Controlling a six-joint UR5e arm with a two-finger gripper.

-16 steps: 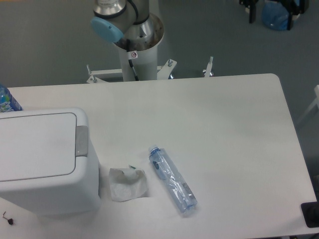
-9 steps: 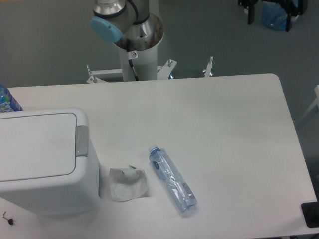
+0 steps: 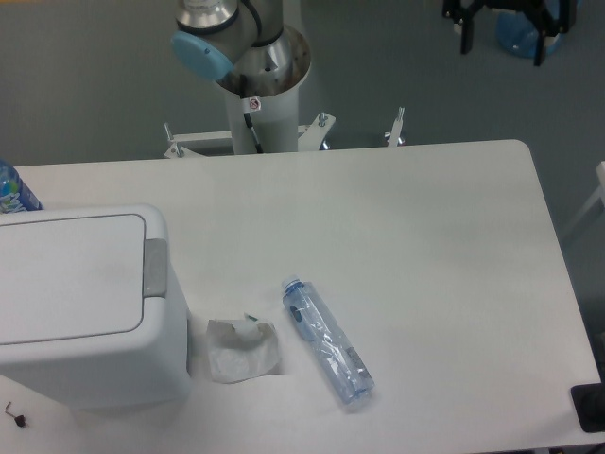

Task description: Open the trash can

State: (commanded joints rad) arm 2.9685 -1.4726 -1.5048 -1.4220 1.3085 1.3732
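The trash can (image 3: 85, 312) is a large white boxy bin at the table's front left. Its flat lid (image 3: 66, 274) lies shut, and the small grey push-button (image 3: 155, 267) sits on its right edge. My gripper (image 3: 502, 33) shows only partly at the top right edge of the view, far from the bin. Its two black fingers (image 3: 464, 21) stand wide apart with nothing between them; a blue object on the floor shows behind them.
A crumpled white wrapper (image 3: 242, 350) lies just right of the bin. A clear plastic bottle (image 3: 328, 340) lies on its side beside it. A blue bottle (image 3: 11, 189) stands behind the bin at the left edge. The arm's base (image 3: 255, 66) is behind the table.
The gripper's fingers at the top right have shifted a little to the left. The bin, wrapper and bottle have not moved.
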